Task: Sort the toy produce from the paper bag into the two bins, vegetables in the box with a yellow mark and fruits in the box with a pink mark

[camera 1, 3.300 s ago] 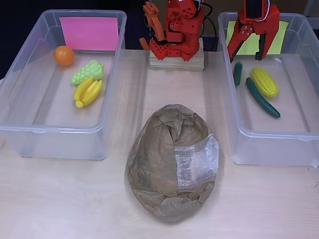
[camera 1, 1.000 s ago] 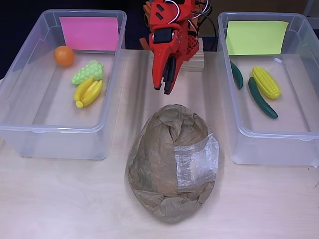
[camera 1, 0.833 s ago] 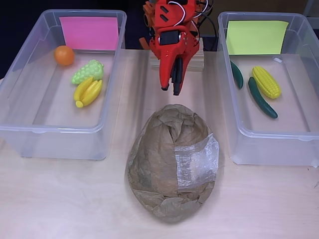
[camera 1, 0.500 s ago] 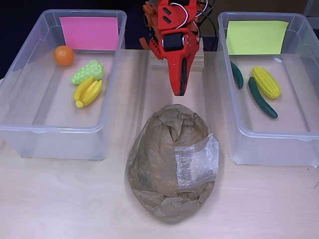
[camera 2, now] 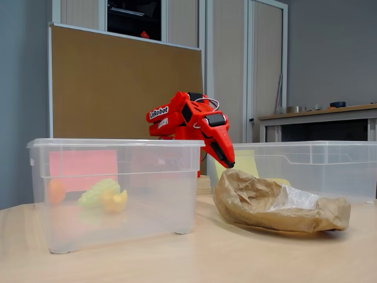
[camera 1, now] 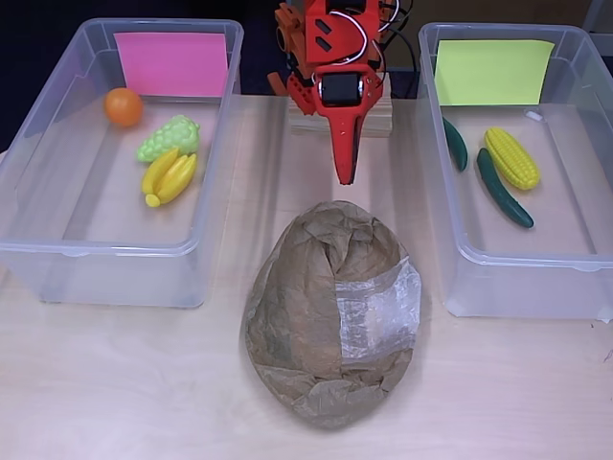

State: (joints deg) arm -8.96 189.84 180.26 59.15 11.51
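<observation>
The crumpled brown paper bag (camera 1: 332, 313) lies on the table between the two clear bins; it also shows in the fixed view (camera 2: 274, 201). My red gripper (camera 1: 345, 172) hangs shut and empty just behind the bag's far end, fingertips pointing down at it (camera 2: 228, 163). The left bin (camera 1: 38, 206) carries the pink mark (camera 1: 172, 63) and holds an orange (camera 1: 123, 106), green grapes (camera 1: 169, 138) and a banana bunch (camera 1: 170, 176). The right bin (camera 1: 522, 278) with the yellow mark (camera 1: 491, 71) holds a corn cob (camera 1: 509, 157), a cucumber (camera 1: 503, 189) and a smaller green vegetable (camera 1: 455, 144).
The arm's base stands on a wooden block (camera 1: 372, 120) at the back middle. Bare table lies in front of the bag and both bins. A brown board stands behind the table (camera 2: 118, 94).
The arm has swung from over the right bin to the middle and its gripper has shut. Over the last second it has straightened to point at the bag's far end.
</observation>
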